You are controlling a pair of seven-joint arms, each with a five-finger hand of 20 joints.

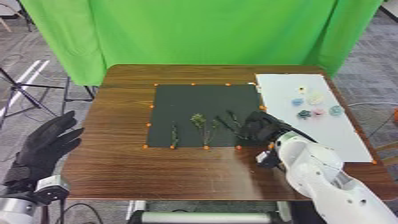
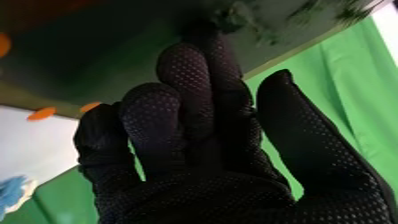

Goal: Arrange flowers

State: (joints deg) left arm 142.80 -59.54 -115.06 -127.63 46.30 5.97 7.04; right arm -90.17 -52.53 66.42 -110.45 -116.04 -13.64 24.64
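Seemingly your right hand (image 1: 258,128) is only partly open and empty beside the green stems (image 1: 198,120) on the dark mat (image 1: 185,102) — thumb apart to admit one — with flower heads (image 1: 305,114) on the white sheet (image 1: 281,87); your left hand (image 1: 44,145), wide open, leaves room.

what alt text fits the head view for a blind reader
The robot's right hand is at the right edge of a dark mat with green stems; small coloured flowers lie on a white sheet farther right. The left hand is beside the table.
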